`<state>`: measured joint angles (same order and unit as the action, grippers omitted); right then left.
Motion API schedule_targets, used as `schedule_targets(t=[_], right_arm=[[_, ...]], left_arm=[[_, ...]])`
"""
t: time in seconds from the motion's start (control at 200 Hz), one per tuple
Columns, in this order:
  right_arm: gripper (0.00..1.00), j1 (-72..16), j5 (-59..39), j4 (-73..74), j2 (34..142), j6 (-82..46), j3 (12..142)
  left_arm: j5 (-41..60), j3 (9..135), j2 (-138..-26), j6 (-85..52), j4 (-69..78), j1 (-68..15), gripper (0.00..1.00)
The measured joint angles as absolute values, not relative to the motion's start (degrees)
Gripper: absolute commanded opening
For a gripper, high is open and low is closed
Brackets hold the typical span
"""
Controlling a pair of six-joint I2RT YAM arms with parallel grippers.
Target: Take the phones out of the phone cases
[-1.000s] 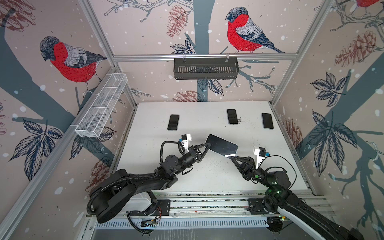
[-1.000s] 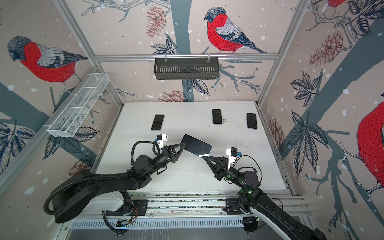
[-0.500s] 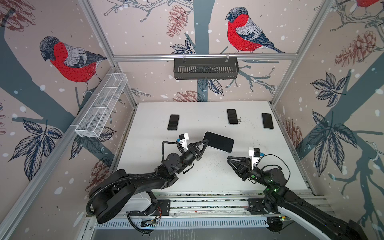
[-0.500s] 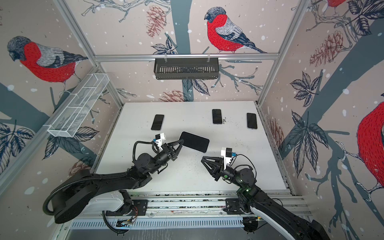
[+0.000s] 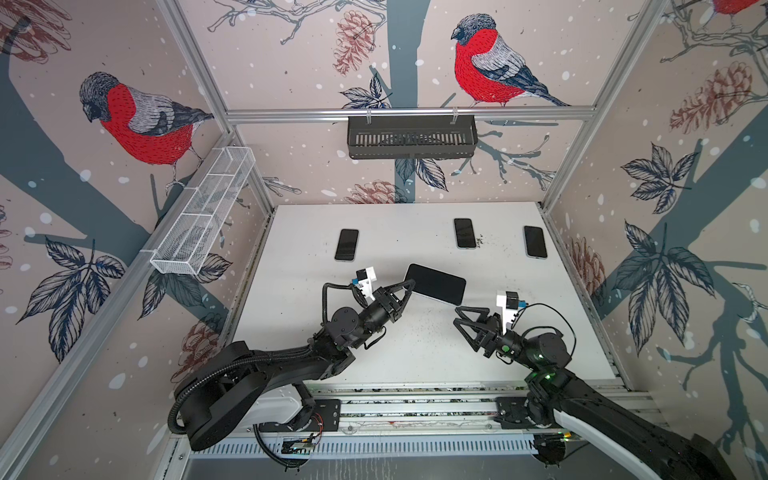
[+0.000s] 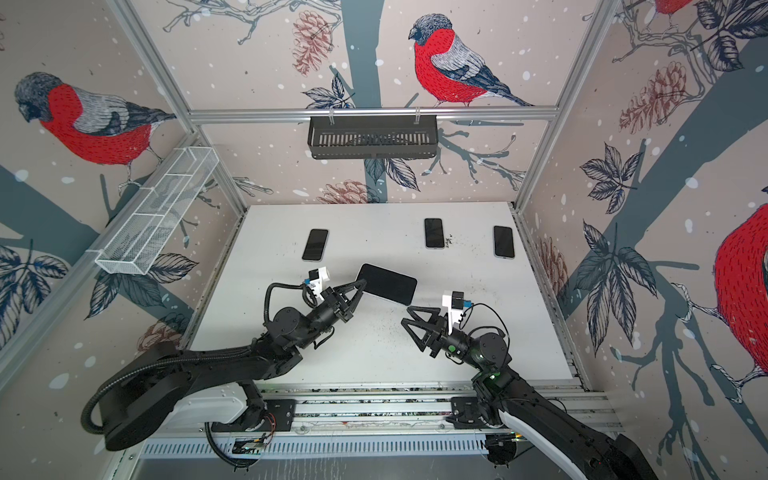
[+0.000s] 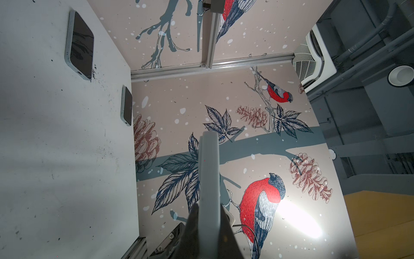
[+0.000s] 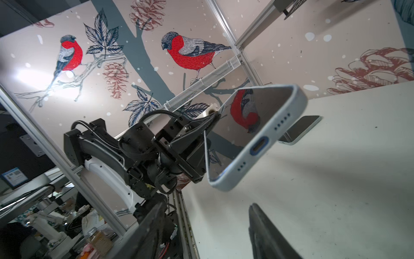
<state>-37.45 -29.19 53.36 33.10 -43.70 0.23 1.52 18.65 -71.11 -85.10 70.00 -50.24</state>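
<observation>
Bullfinch-print walls (image 5: 291, 62), white table (image 5: 415, 345)
Black face on the phone (image 5: 435, 284), pale blue-grey phone case (image 8: 272, 133); 3 phones (image 5: 347, 244) toward 12 o'clock match; table black-speckled; walls beige with red-breasted birds, brown pinecones, navy leaves.

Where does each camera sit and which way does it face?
Both top views: overhead, looking down at the table; both arms, left gripper, right gripper show.
Left wrist: left arm, looking along the cased phone toward a wall; own fingers show.
Right wrist: right arm, facing the left gripper; own fingers show.
All share the cased phone.
</observation>
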Motion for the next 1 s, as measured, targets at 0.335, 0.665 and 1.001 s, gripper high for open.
schedule_targets(t=[0.335,0.665,1.001], right_arm=[[0.45,-36.6,-32.03,56.16,34.94,-46.81,0.23],[0.42,-35.07,-33.1,58.92,38.33,-49.47,0.23],[0.39,-34.3,-33.89,62.19,41.43,-51.24,0.23]], left_arm=[[1.48,17.98,-71.24,-85.06,70.35,-50.24,0.0],[1.52,17.34,-71.24,-84.6,70.52,-50.24,0.0],[1.54,16.84,-71.31,-84.01,71.75,-50.24,0.0]])
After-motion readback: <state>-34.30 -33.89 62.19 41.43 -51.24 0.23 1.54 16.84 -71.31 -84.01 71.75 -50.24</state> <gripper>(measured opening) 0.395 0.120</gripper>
